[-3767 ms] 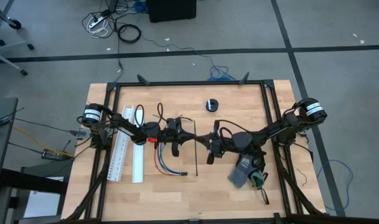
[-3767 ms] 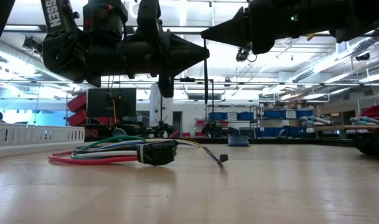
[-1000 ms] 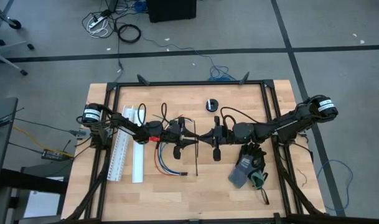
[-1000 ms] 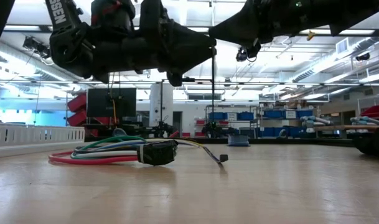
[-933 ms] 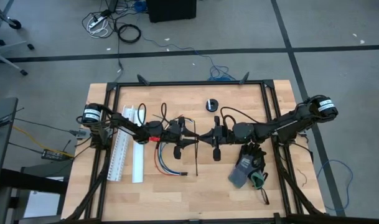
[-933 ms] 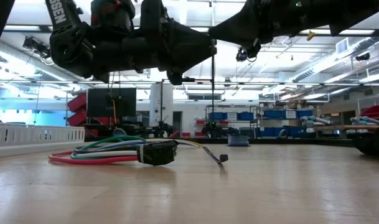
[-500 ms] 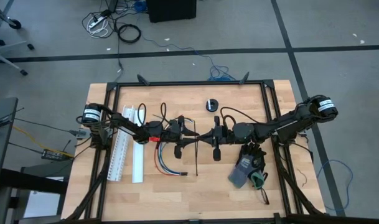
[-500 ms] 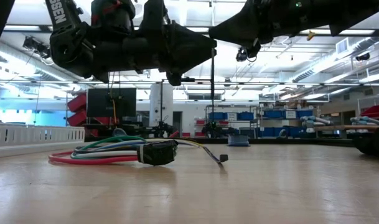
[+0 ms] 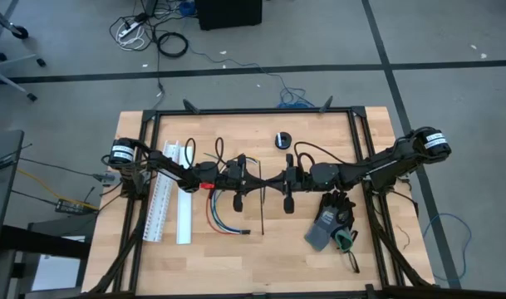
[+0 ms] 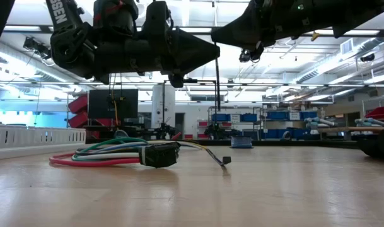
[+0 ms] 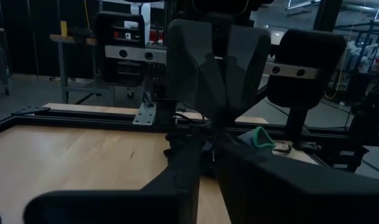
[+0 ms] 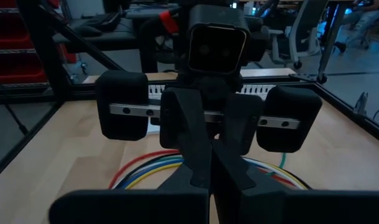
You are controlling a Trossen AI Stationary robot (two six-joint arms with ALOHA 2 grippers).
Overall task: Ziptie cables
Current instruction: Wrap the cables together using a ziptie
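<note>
The cables [image 9: 219,216] lie as a loose coloured bundle on the table, also seen in the low view as cables [image 10: 106,151] and in the right wrist view as cables [image 12: 149,167]. A thin black ziptie [image 10: 217,101] hangs upright over mid-table. My left gripper [image 10: 215,57] comes level from the table's left and is shut on it. My right gripper [image 10: 212,34] comes level from the right, just above, and is also shut on it. From above, the left gripper [image 9: 257,187] and right gripper [image 9: 268,184] meet tip to tip. A thin black line [image 9: 262,220] runs toward the near edge. My left gripper pinches the ziptie's upper part [image 10: 217,63] between its two fingertips, coming level from the table's left with the fingers across the strip. The ziptie hangs straight down below the fingers, its lower end [image 10: 217,133] clear of the table. My right gripper has the ziptie's top end between its shut fingers, level from the table's right, just above my left gripper's fingertips. The dark fingers hide the exact spot. The strip hangs upright below it.
A white slotted channel [image 9: 161,208] and a white bar [image 9: 184,208] lie left of the cables. Gloves [image 9: 329,223] lie at the near right, and a small black round thing [image 9: 283,139] at the far middle. A black frame [image 9: 253,110] rims the table.
My left gripper has shut its fingers onto the hanging ziptie, without moving from its place. My right gripper and the ziptie have kept still.
</note>
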